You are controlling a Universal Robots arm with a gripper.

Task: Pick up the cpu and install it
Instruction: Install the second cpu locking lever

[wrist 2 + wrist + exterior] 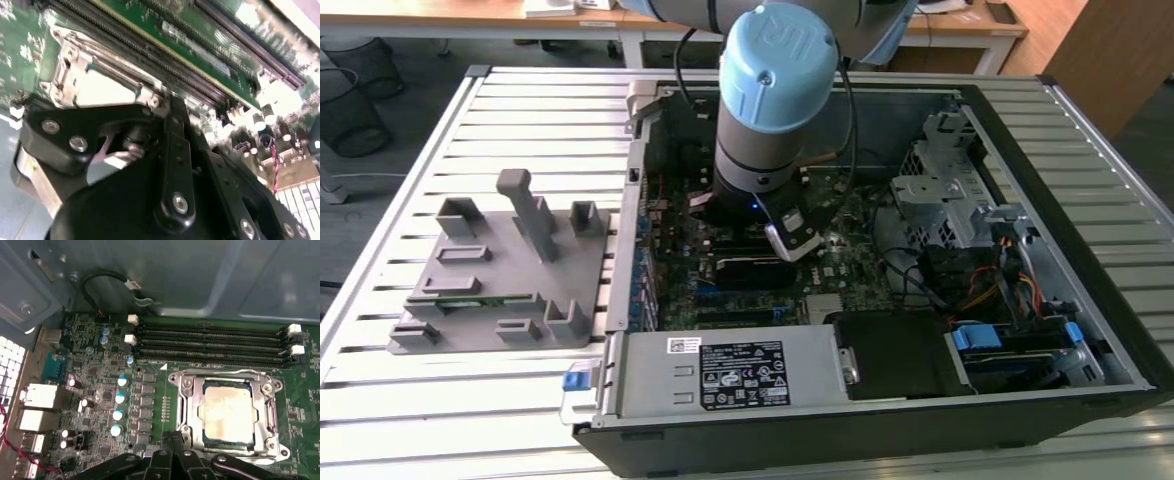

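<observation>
The cpu (227,411) sits inside the motherboard socket (186,405), under the silver metal frame that goes around its edges. Its pale metal top faces up and lies flat on the board. It is nearly square, so no long axis can be told; its edges run parallel to the four memory slots (210,345) just beside the socket. In the second wrist view the cpu (102,90) shows as a bright patch inside the same frame.

The gripper (795,243) hangs low inside the open computer case (1014,330), just above the socket area. Its black linkage (170,462) covers the near edge of the socket in the first wrist view. The fingers are shut, with nothing between them.

Around the socket stand rows of small capacitors (119,399), and a black cable loop (95,282) hangs near the case wall. In the exterior view a grey fixture block (507,270) with upright posts rests on the slatted table (400,400), at the exterior view's left of the case. A white label (744,375) with dense print is on the power supply; the print is too small to read.
</observation>
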